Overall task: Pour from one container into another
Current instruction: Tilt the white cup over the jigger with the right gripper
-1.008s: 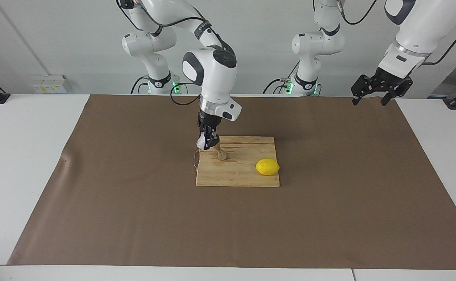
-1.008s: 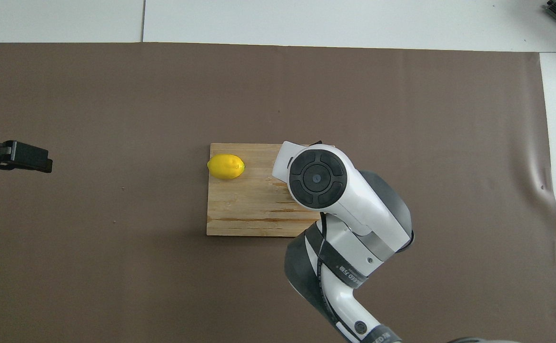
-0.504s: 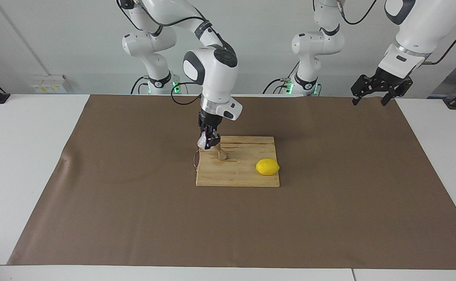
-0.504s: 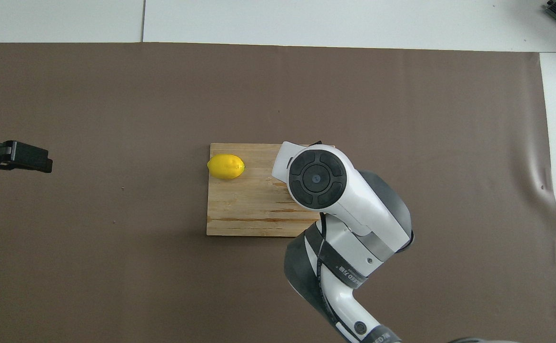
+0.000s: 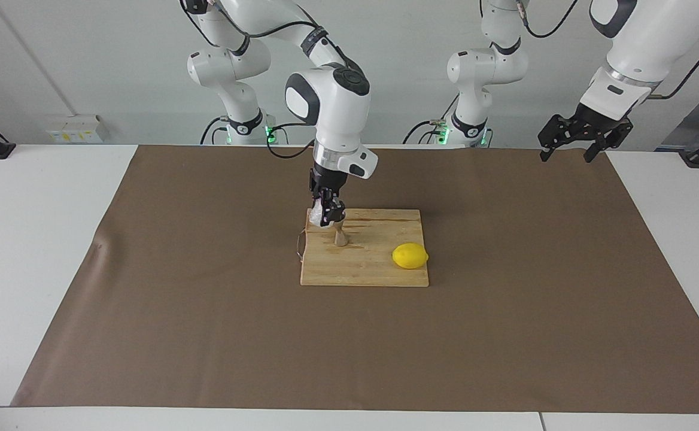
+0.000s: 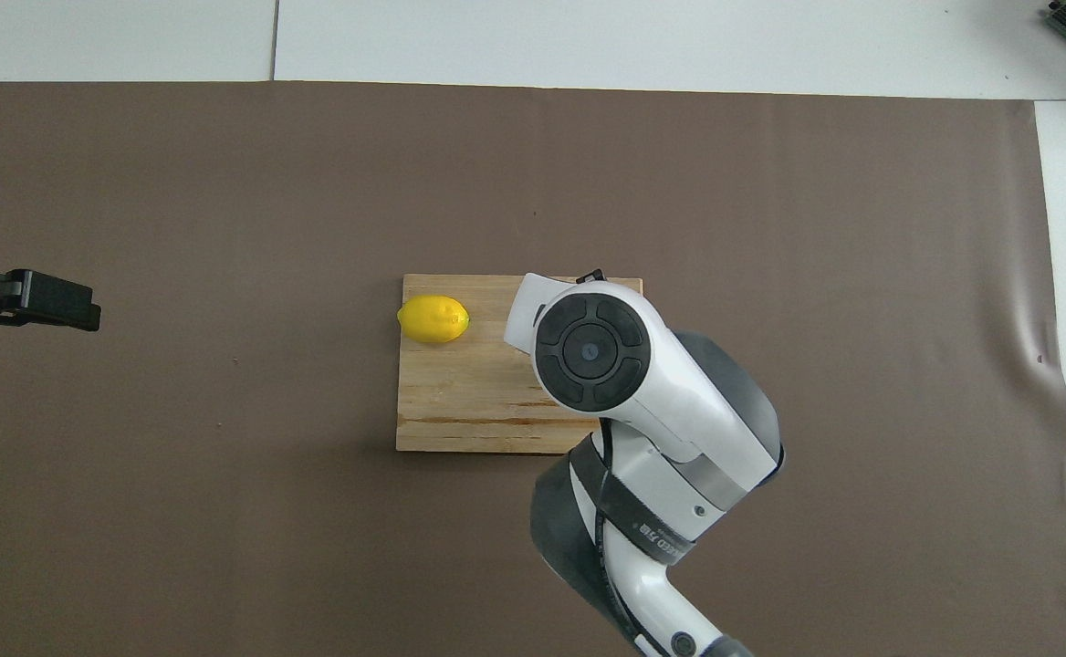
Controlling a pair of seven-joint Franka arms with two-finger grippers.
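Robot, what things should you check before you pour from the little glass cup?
1. Small clear textured glass cup gripped by the right gripper: ok, fingers shut on it.
2. Small silver hourglass-shaped metal jigger standing upright on the wooden cutting board: ok.
3. Cup over the jigger's mouth: cannot tell; it hangs just beside and above it.
4. Yellow lemon out of the pouring path: ok, it lies at the board's corner toward the left arm's end.
5. Left gripper out of the way: ok, open and waiting over the mat's edge.
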